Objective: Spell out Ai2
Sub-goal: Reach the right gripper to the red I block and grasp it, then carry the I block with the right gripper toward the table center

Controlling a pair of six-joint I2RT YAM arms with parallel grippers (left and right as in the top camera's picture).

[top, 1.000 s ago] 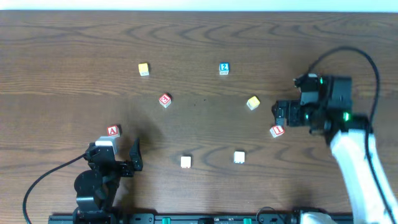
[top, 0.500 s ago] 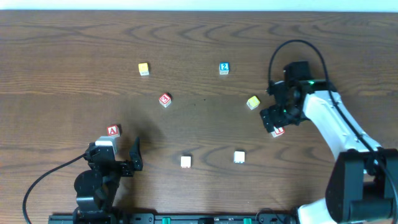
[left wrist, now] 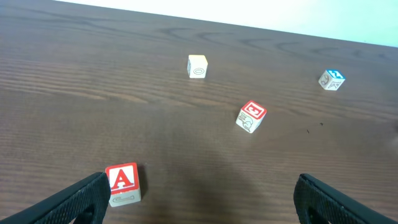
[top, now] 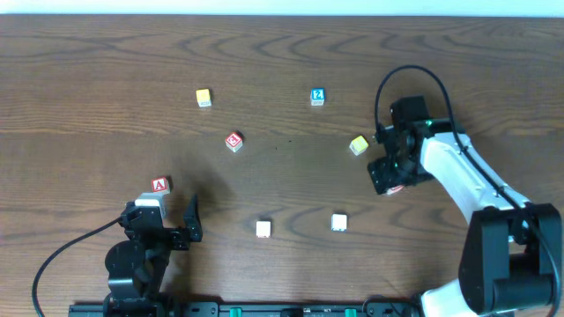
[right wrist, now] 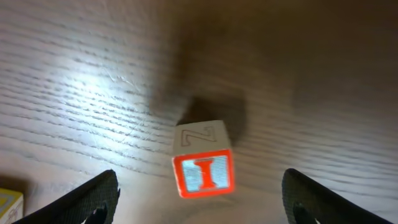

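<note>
The red-framed "A" cube (top: 159,185) sits on the table at the left; in the left wrist view the "A" cube (left wrist: 122,184) lies just inside my left finger. My left gripper (top: 167,222) is open and empty. The red-framed "I" cube (right wrist: 203,174) lies on the table between the open fingers of my right gripper (right wrist: 202,214); overhead, my right gripper (top: 389,173) covers most of the "I" cube (top: 397,187). The blue-framed "2" cube (top: 317,96) sits at the back middle and shows in the left wrist view (left wrist: 331,79).
A red-framed cube with another character (top: 233,141) lies centre-left. Yellow cubes sit at the back left (top: 204,98) and beside the right gripper (top: 358,145). Two whitish cubes (top: 263,229) (top: 339,222) lie near the front. The right arm's cable arcs above the wrist.
My right gripper has swung left and down over the "I" cube, which now lies between its open fingers. The left arm and the cubes have not moved.
</note>
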